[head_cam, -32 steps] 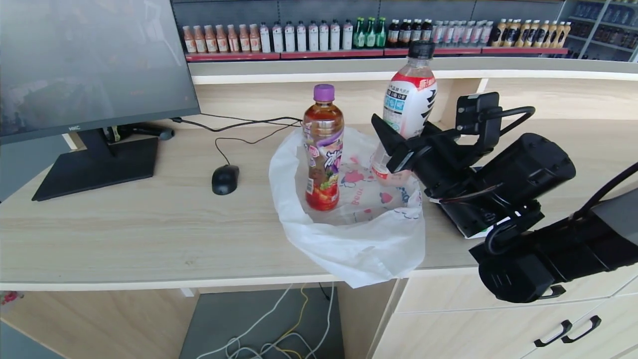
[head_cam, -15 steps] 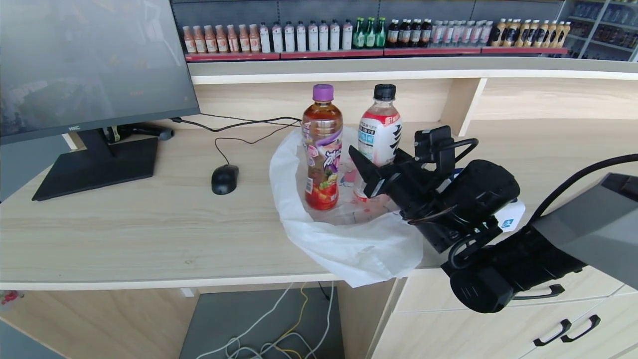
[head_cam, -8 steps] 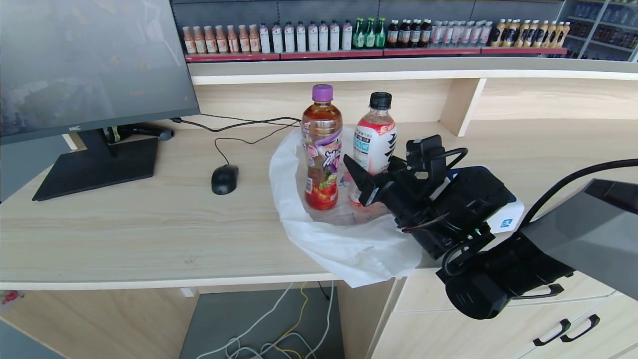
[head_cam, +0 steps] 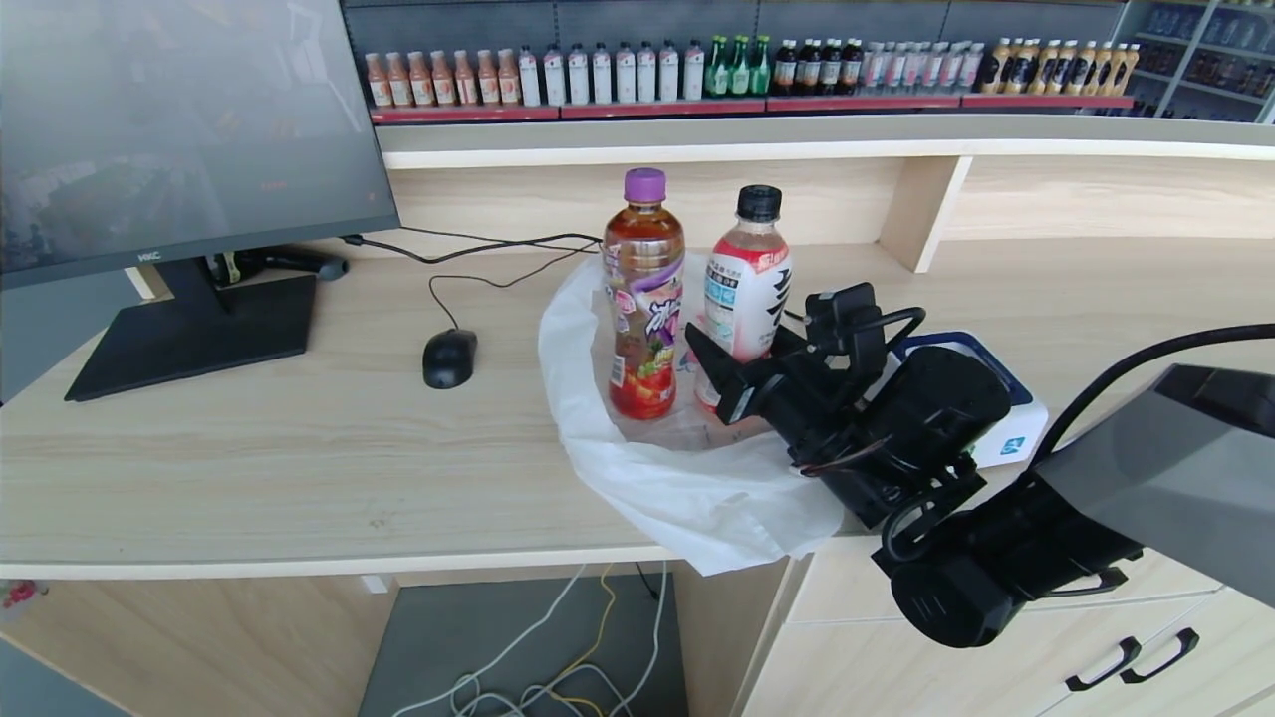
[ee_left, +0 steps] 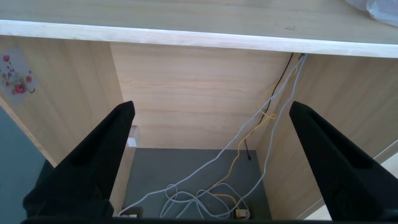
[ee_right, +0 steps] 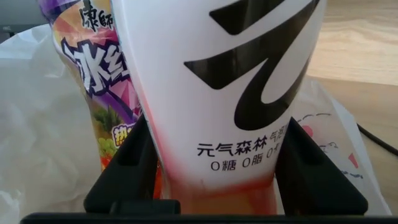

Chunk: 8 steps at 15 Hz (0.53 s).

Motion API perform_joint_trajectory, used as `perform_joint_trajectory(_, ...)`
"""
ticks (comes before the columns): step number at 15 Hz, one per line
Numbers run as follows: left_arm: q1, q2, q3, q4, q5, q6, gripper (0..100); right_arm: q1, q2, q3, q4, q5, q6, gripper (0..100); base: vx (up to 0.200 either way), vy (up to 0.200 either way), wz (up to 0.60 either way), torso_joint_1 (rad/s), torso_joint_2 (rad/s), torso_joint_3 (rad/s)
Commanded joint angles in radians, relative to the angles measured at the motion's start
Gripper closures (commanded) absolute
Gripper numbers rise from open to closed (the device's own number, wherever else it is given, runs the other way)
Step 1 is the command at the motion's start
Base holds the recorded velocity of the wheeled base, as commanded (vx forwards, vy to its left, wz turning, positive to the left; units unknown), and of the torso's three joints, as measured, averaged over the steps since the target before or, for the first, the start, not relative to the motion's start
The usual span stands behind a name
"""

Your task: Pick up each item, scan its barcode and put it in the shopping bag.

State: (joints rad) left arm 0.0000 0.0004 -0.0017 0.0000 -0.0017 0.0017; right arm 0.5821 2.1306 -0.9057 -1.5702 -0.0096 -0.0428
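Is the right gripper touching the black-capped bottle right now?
Touching. The right wrist view shows the right gripper with both fingers pressed against the sides of the black-capped bottle, no gap either side.

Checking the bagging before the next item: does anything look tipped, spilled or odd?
Nothing serious. The purple-capped bottle stands upright in the shopping bag, capped, no spill. The black-capped bottle leans slightly, gripped by the right hand. The bag's front edge droops over the counter edge.
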Motion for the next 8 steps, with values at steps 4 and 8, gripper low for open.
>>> perform_joint_trajectory(4,0.0,0.0,0.0,0.0,0.0,0.0,0,0.004,-0.001,0.013,-0.001,0.0,0.001,100,0.0,0.0,0.0,0.0,0.0,0.0)
perform_joint_trajectory(8,0.0,0.0,0.0,0.0,0.0,0.0,0,0.004,-0.028,0.025,-0.001,0.0,0.009,0,0.0,0.0,0.0,0.0,0.0,0.0)
